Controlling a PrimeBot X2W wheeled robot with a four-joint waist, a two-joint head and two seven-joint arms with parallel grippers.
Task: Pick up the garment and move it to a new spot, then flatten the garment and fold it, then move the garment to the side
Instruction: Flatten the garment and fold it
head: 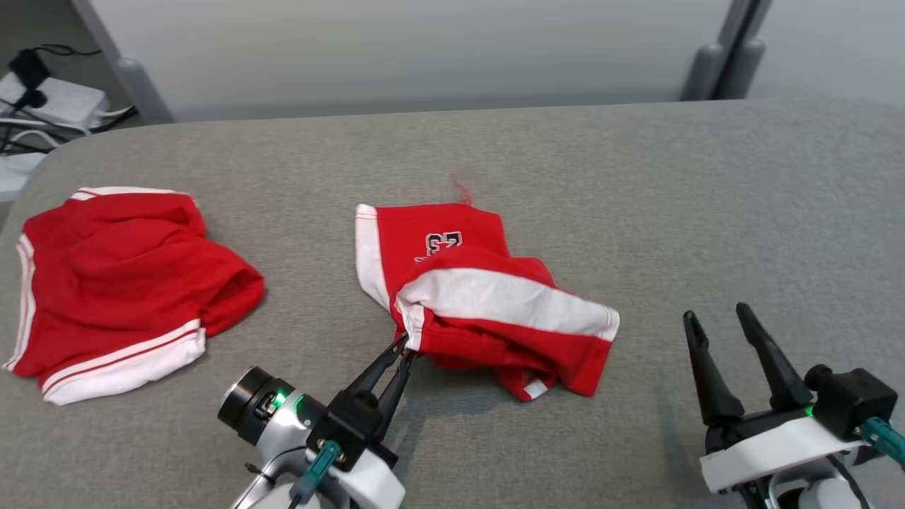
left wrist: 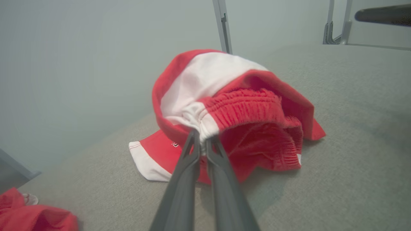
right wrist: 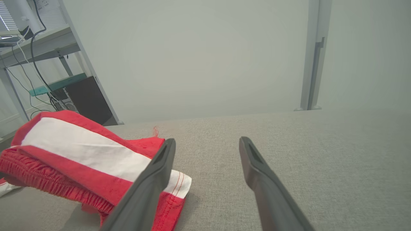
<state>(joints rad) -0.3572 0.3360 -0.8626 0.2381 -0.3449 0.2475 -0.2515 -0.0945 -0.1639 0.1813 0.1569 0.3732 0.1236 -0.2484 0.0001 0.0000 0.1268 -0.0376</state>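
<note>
The garment (head: pixel 481 297), red shorts with white side stripes and a number print, lies crumpled at the middle of the grey surface. My left gripper (head: pixel 405 345) is shut on its near left edge, pinching the white stripe end at the waistband. In the left wrist view the left gripper (left wrist: pixel 201 141) clamps that white fold of the garment (left wrist: pixel 257 122), with the ribbed red waistband bunched just to the right. My right gripper (head: pixel 715 317) stands open to the right of the garment, touching nothing. In the right wrist view the right gripper (right wrist: pixel 207 144) is spread, with the garment (right wrist: pixel 80 154) at its left.
A second pair of red shorts (head: pixel 113 283) with white trim lies at the far left of the grey surface (head: pixel 707 212), and its corner (left wrist: pixel 32 218) shows in the left wrist view. Cables and a power strip (head: pixel 42 106) lie on the floor beyond the left edge.
</note>
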